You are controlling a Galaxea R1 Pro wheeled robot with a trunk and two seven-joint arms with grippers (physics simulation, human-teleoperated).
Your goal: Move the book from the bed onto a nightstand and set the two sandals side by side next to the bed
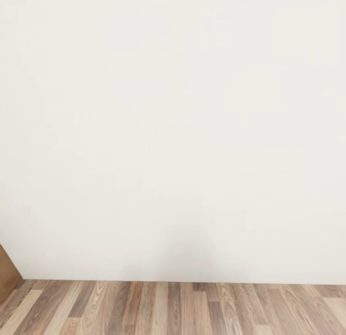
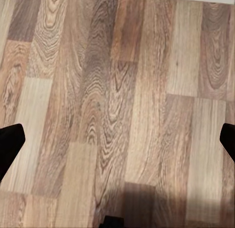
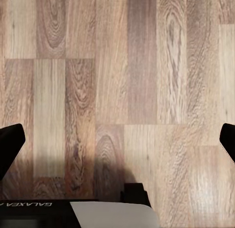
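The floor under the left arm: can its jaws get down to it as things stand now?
Probably yes. The left gripper is open and points at the bare wood-plank floor, with nothing lying between them.

We saw just the bedroom's plain white wall (image 1: pixel 173 133) in the head view, meeting a strip of light wood-plank floor (image 1: pixel 182 308) along the bottom. A tan wooden piece (image 1: pixel 7 275), maybe a door edge, we couldn't tell, sat at the lower left corner against the wall. Both wrist views looked down at the same plank floor, brown and beige boards with visible grain.
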